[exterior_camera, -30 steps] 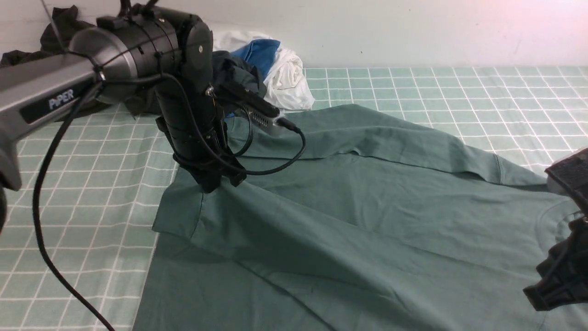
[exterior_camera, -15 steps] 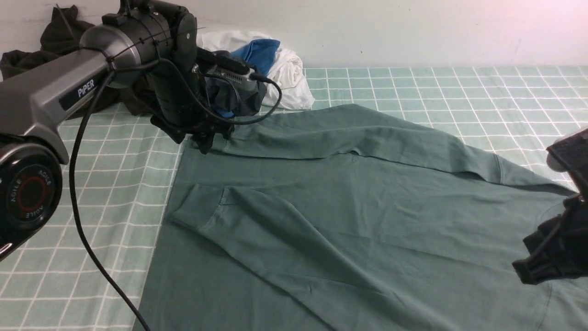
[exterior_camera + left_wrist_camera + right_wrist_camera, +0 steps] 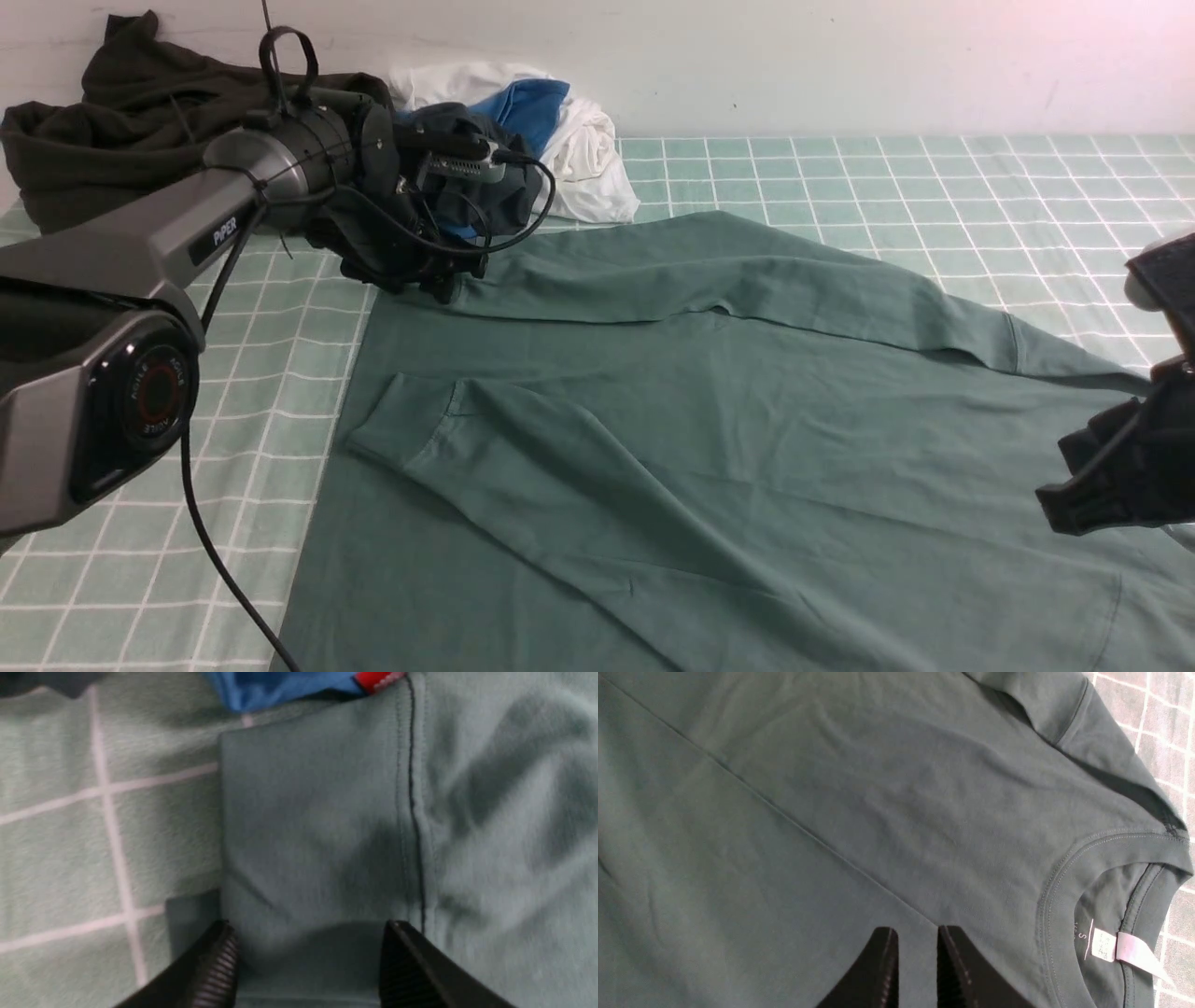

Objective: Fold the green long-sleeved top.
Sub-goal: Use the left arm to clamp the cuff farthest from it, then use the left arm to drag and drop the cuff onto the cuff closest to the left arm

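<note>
Front: top (image 3: 747,420) flat on worktop (image 3: 887,187), near sleeve (image 3: 523,448) laid across the body, ready for folding.
Left wrist: left pincer (image 3: 308,961) wide apart, empty, straddling far cuff (image 3: 317,812), probably seeking a grip.
Right wrist: right pincer (image 3: 915,970) slightly apart, empty, above the body near collar (image 3: 1064,882).

lab setup: grid cloth (image 3: 887,187), clothes pile (image 3: 583,154), bare wall (image 3: 840,65)

Worktop's green checked cover (image 3: 887,177) visible at two o'clock; dark olive garment (image 3: 112,121) heaped at ten o'clock; white garment (image 3: 583,159) and blue cloth (image 3: 527,107) bundled at twelve o'clock.
</note>
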